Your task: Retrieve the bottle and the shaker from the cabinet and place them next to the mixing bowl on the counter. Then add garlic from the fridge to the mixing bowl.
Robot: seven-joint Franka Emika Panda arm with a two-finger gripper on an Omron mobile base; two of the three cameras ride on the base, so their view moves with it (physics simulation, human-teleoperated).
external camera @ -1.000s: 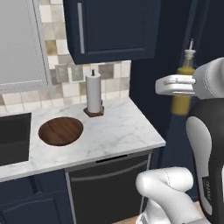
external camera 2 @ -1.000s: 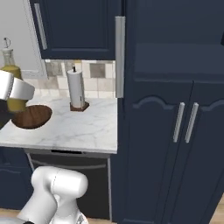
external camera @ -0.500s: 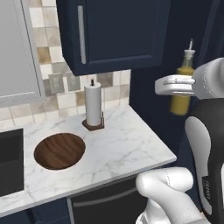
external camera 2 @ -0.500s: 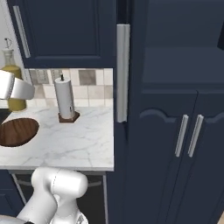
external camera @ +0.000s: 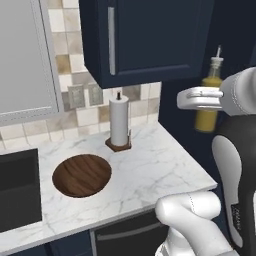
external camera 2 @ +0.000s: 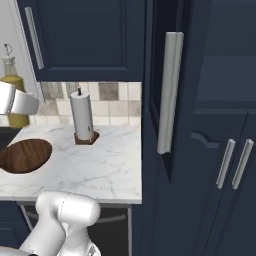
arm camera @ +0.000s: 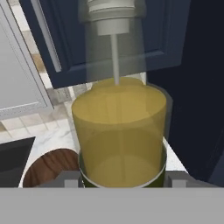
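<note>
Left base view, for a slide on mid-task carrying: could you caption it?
Pincer holds the bottle upright in the air, right of the counter with the mixing bowl and paper-towel roll.

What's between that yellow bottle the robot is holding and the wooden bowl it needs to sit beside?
Nothing visible. The bottle, held upright in the gripper, hangs past the counter's right end. Bare marble lies between there and the mixing bowl; the paper-towel roll stands farther back by the wall.

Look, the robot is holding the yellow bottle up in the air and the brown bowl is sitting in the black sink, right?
Not quite. The bowl sits on the white counter, beside the sink, as the left base view shows. The tool does hold the yellow bottle in the air.
</note>
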